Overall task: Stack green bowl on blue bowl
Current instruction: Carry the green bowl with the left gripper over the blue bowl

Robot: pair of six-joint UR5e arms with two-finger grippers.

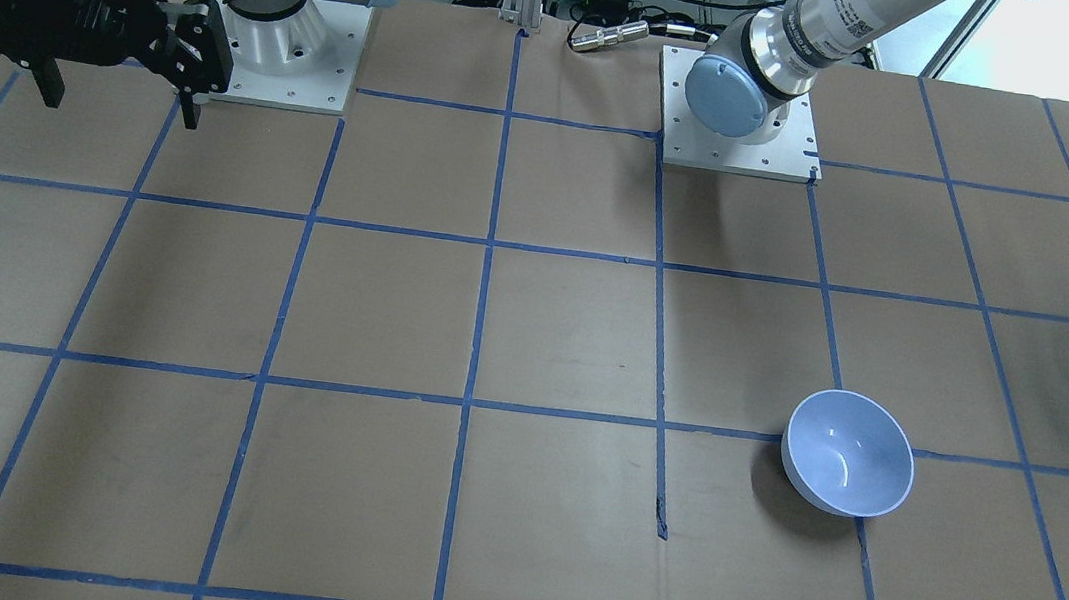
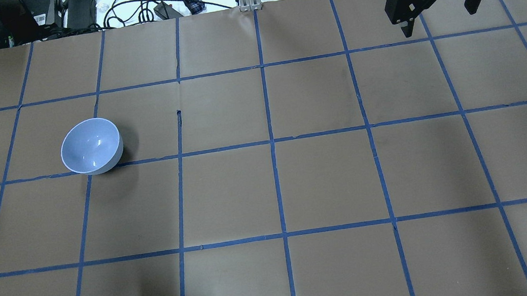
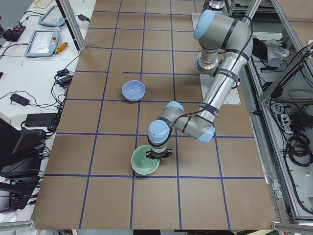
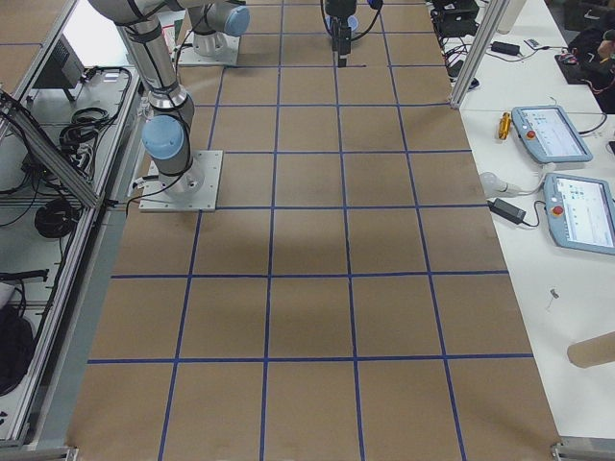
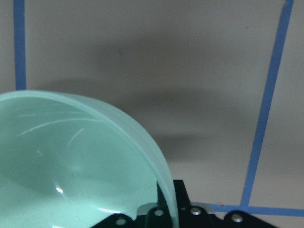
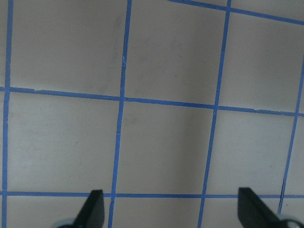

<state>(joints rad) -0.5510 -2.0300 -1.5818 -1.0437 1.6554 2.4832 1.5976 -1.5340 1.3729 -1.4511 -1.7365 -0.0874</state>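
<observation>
Bright, even light from above falls on the tabletop (image 2: 297, 184), with faint dim patches near its middle. The blue bowl (image 1: 847, 454) throws a soft dark shadow toward the tabletop's right end and carries small white glints inside. Beyond the robot-side left corner, daylight washes out. Close to the left wrist camera, the green bowl (image 5: 71, 161) is blurred and glare-streaked, with a broad shadow behind it.

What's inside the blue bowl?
Nothing. The overhead view looks straight into the blue bowl, and it is empty, with only shiny light spots. The patch of table under it is covered, so that part cannot be seen.
</observation>
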